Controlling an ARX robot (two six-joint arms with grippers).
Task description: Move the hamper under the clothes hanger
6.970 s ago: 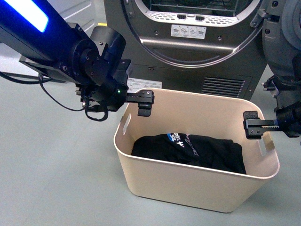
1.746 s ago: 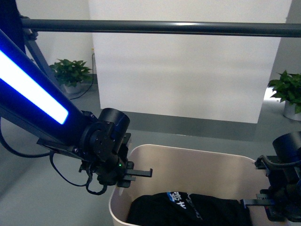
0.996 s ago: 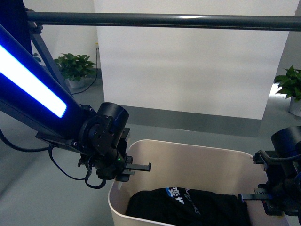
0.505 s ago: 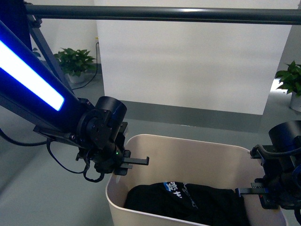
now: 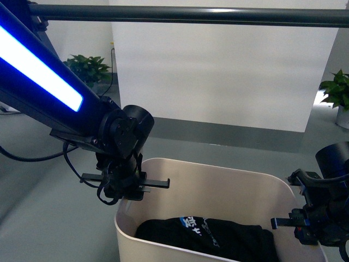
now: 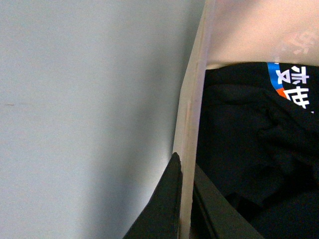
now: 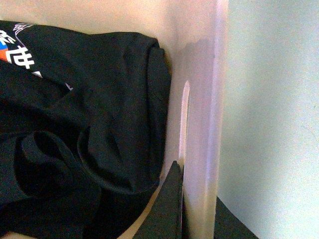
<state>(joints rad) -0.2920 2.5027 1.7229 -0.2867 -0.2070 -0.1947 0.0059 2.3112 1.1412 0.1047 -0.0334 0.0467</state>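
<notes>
The hamper (image 5: 229, 188) sat on the grey floor, with the clothes hanger (image 5: 191, 15) bar running level across the view high above it and a slanted leg (image 5: 46, 41) rising beyond the hamper's left end. Behind the hamper stood a white wall panel (image 5: 218, 71), with 1 potted plant (image 5: 87, 65) far off past its left end and another (image 5: 338, 90) past its right. Nothing lay between the hamper and the bar.

The left end effector (image 5: 133, 190) was clamped over the hamper's left rim, 1 finger (image 6: 162, 209) outside the wall and 1 inside. The right end effector (image 5: 297, 224) pinched the right rim beside the slot handle (image 7: 184, 114).

7 s before, the hamper stood in front of a drum machine's open door; that was gone. Since 0.5 s before, the hamper had shifted slightly left.

Inside the hamper lay a black garment (image 5: 202, 237) with a blue patch (image 6: 294, 82) bearing white Chinese characters, cut off and not fully readable.
</notes>
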